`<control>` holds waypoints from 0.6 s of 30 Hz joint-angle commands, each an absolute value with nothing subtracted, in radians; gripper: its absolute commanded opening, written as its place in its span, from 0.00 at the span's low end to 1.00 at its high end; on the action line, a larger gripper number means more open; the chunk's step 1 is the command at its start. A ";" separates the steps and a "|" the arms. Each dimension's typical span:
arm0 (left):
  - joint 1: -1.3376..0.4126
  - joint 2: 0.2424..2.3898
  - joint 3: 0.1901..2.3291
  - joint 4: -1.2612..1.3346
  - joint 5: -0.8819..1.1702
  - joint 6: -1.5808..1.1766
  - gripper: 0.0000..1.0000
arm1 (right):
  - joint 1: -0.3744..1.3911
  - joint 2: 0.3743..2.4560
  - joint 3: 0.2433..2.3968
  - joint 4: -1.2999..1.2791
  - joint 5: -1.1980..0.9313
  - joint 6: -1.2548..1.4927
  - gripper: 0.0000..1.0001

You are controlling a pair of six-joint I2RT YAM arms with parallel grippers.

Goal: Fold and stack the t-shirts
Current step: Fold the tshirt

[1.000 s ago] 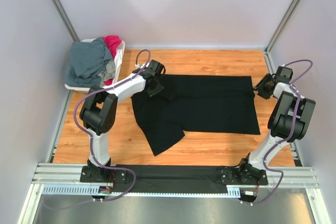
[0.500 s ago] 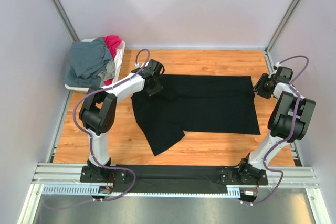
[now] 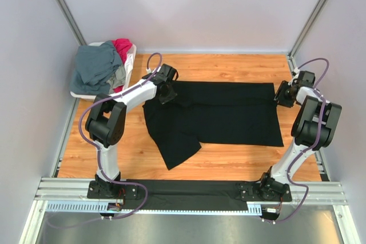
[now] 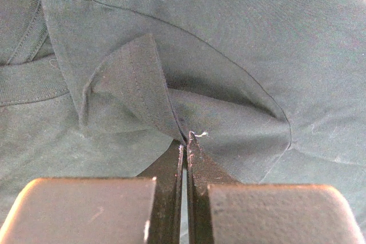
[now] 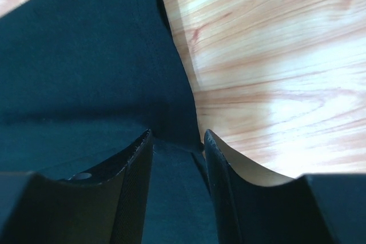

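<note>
A black t-shirt (image 3: 229,112) lies spread on the wooden table (image 3: 229,67), its left part rumpled and one flap hanging toward the near side. My left gripper (image 3: 167,92) is at the shirt's far left corner. In the left wrist view it (image 4: 186,139) is shut on a raised fold of the black cloth (image 4: 131,84). My right gripper (image 3: 281,94) is at the shirt's far right corner. In the right wrist view it (image 5: 178,135) stands open, and the shirt's edge (image 5: 183,101) runs between the fingers without being pinched. A slate grey-blue t-shirt (image 3: 97,67) and a magenta-red one (image 3: 122,47) are heaped in the basket.
The white plastic basket (image 3: 131,61) stands at the far left corner, against the left wall. Walls and metal frame posts close in the table on three sides. Bare wood (image 5: 274,55) shows just right of the shirt's edge.
My right wrist has turned slightly in place at the shirt's right corner. My left gripper has stayed still with its fold. The shirt lies as before.
</note>
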State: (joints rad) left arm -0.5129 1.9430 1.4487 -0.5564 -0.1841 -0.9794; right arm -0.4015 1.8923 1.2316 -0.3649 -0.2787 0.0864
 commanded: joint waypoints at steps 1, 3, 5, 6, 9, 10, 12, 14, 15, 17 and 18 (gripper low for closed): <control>-0.505 1.901 1.473 -0.537 -0.180 -0.962 0.00 | -0.397 1.901 1.269 -0.390 -0.265 0.049 0.43; -0.505 1.904 1.473 -0.535 -0.178 -0.965 0.00 | -0.397 1.907 1.278 -0.393 -0.267 0.048 0.43; -0.505 1.905 1.470 -0.535 -0.175 -0.968 0.00 | -0.391 1.922 1.290 -0.413 -0.265 0.045 0.42; -0.505 1.907 1.468 -0.534 -0.175 -0.969 0.00 | -0.390 1.927 1.298 -0.419 -0.264 0.040 0.42; -0.505 1.907 1.468 -0.534 -0.173 -0.966 0.00 | -0.382 1.928 1.301 -0.426 -0.245 0.032 0.40; -0.505 1.907 1.470 -0.534 -0.175 -0.965 0.00 | -0.382 1.928 1.298 -0.426 -0.230 0.031 0.40; -0.503 1.908 1.474 -0.534 -0.175 -0.962 0.00 | -0.380 1.924 1.293 -0.422 -0.230 0.029 0.40; -0.502 1.910 1.474 -0.535 -0.173 -0.963 0.00 | -0.380 1.914 1.287 -0.416 -0.235 0.028 0.40; -0.502 1.910 1.474 -0.534 -0.173 -0.962 0.00 | -0.379 1.913 1.285 -0.414 -0.239 0.026 0.40; -0.502 1.910 1.470 -0.532 -0.172 -0.962 0.00 | -0.379 1.911 1.282 -0.411 -0.253 0.020 0.41; -0.502 1.910 1.470 -0.534 -0.170 -0.962 0.00 | -0.379 1.911 1.282 -0.411 -0.253 0.020 0.46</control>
State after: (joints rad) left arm -0.5083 1.9430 1.4487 -0.5491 -0.1715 -0.9783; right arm -0.3828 1.9190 1.2652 -0.4210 -0.2523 0.0467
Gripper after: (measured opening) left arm 0.008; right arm 0.432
